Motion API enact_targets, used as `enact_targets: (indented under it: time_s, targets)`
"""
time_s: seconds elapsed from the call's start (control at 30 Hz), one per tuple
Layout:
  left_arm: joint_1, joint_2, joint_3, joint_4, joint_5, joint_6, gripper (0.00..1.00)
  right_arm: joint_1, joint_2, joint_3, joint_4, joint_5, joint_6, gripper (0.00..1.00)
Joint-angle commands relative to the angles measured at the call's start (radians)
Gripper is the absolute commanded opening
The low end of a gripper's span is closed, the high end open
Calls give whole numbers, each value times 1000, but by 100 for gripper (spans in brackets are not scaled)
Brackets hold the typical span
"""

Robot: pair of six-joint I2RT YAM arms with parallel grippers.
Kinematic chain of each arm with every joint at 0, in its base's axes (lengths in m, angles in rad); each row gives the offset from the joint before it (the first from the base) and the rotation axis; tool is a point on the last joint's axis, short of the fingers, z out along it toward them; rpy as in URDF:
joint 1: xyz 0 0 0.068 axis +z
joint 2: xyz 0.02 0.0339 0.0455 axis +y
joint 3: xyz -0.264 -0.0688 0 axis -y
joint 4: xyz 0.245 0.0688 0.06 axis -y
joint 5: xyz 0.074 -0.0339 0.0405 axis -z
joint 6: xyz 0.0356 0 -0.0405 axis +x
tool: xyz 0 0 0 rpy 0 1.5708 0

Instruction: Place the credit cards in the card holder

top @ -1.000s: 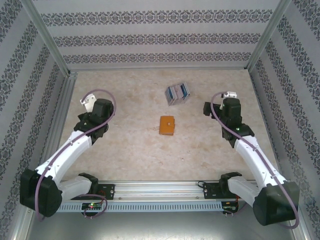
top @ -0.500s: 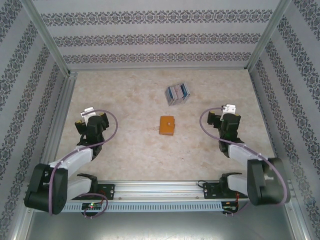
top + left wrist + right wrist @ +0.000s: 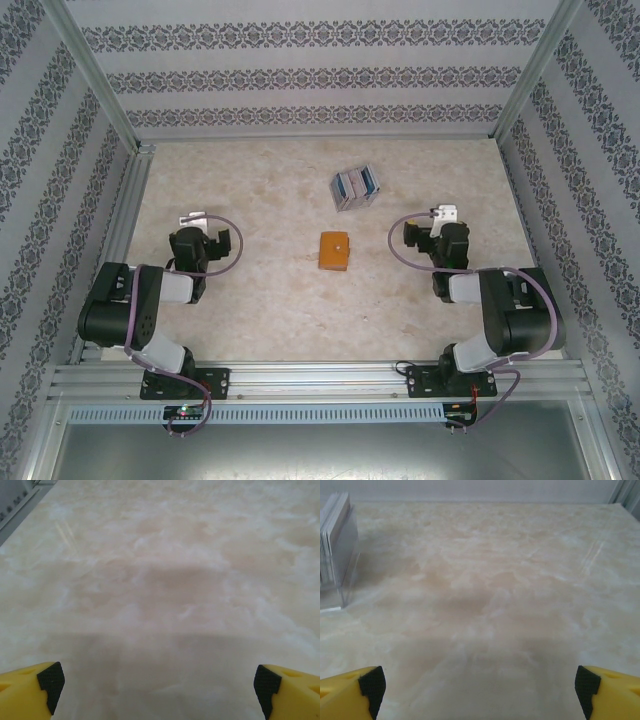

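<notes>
The left gripper (image 3: pixel 160 692) has its jaws spread wide with nothing between them, yellow fingertips in the two lower corners of its wrist view over bare table (image 3: pixel 270 310). The right gripper (image 3: pixel 480 690) is spread just as wide and holds nothing. In the overhead view both arms sit folded low, left and right of centre. This looks like a ready pose that leaves the middle of the table free. The credit cards (image 3: pixel 355 187) stand on edge, packed together in a clear stand (image 3: pixel 347 580), just above and right of centre overhead and at the upper left of the right wrist view. Upright like this, their top edges are probably easier to pinch than flat cards would be. The card holder (image 3: pixel 334 251) lies at the centre, below the cards and apart from them. It is folded shut with its snap up, so it likely needs opening first. Nothing lies between either gripper and these things, and the patterned walls (image 3: pixel 300 70) stand well back at the edges.
</notes>
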Motion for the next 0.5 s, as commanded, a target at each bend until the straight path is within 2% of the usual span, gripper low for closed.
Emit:
enact_targets:
  time_s: [0.0, 0.47]
  targets:
    - [18, -11, 24, 40, 69, 31, 99, -12, -1, 23, 31, -35, 2, 98]
    - [18, -8, 26, 40, 95, 43, 99, -12, -1, 25, 28, -35, 0, 98]
